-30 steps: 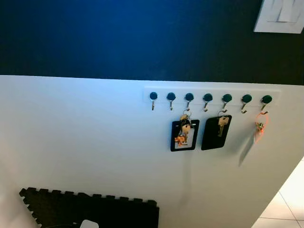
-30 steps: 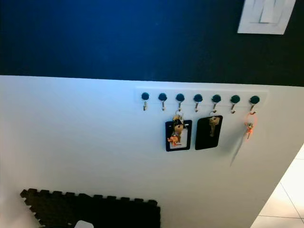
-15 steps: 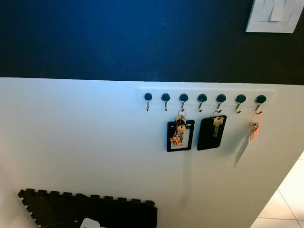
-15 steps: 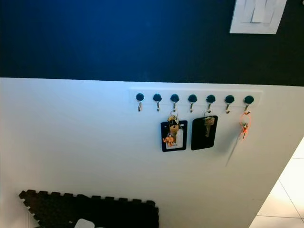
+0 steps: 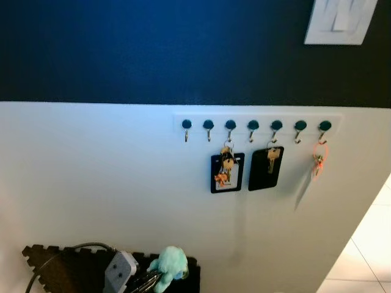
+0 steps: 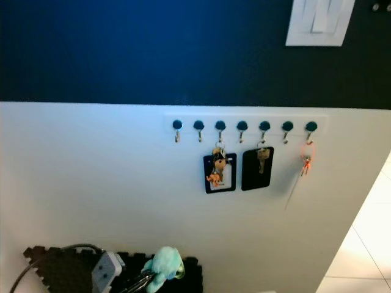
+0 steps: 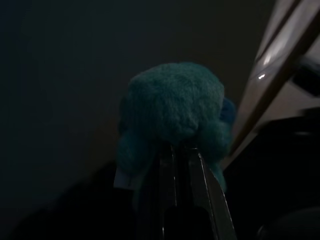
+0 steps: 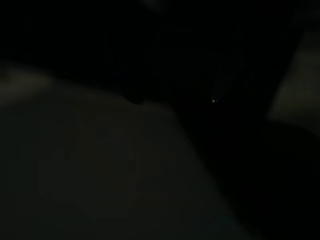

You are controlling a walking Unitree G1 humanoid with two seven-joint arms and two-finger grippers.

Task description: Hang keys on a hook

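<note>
A white rack [image 5: 256, 124] with several dark-knobbed hooks is fixed to the white lower wall. Its third hook holds keys with a black card holder [image 5: 226, 173]. The fifth hook holds a key on a black card [image 5: 266, 168], and the last holds an orange-ringed key [image 5: 319, 160]. The first hook [image 5: 186, 129], the second, fourth and sixth hooks are bare. Low in the left eye view my left gripper [image 5: 149, 281] is shut on a teal plush keychain [image 5: 168, 265], well below and left of the rack. The left wrist view shows the plush [image 7: 172, 107] above the closed fingers [image 7: 200, 190]. My right arm is just coming up into the bottom of the right eye view.
A black foam mat [image 5: 55, 268] with a toothed edge lies at the foot of the wall. A white switch plate [image 5: 339, 21] sits on the dark blue upper wall. Pale floor tiles [image 5: 360, 256] show past the wall's right end. A black cable [image 5: 43, 261] loops beside my left arm.
My left gripper has risen into the bottom of the eye views with the teal plush keychain in it. The camera has shifted, so the rack sits a little further left.
</note>
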